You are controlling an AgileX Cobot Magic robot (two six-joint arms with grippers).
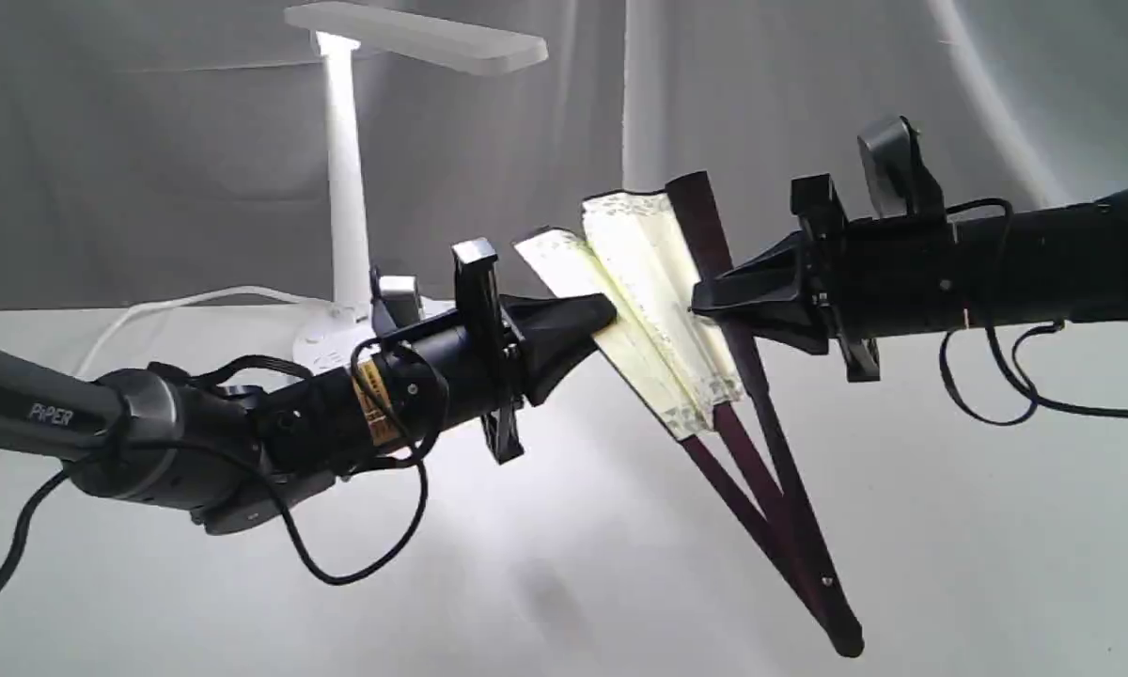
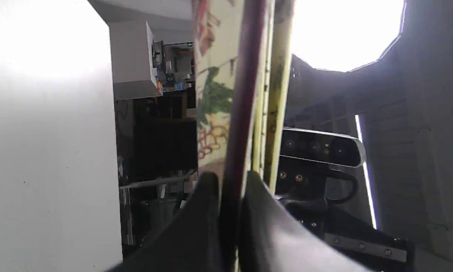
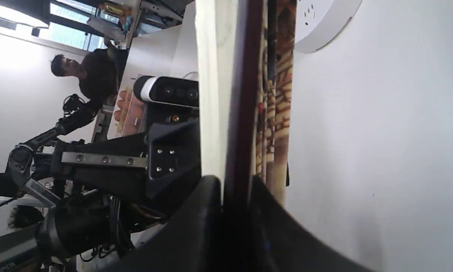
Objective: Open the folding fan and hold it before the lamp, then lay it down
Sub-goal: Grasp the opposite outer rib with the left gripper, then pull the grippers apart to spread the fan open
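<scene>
Left gripper (image 1: 606,318): fingers (image 2: 207,211) pinched narrow on a dark rib at the left edge of the fan (image 1: 653,282). Right gripper (image 1: 700,303): fingers (image 3: 207,215) likewise clamped on the dark outer rib at the right edge. Fan partly spread, a few cream pleats showing, held tilted in the air between the two arms. Pivot end low, near the table (image 1: 620,564); contact there unclear. Lamp (image 1: 343,188) lit, upright behind the left arm, back-left of the fan.
</scene>
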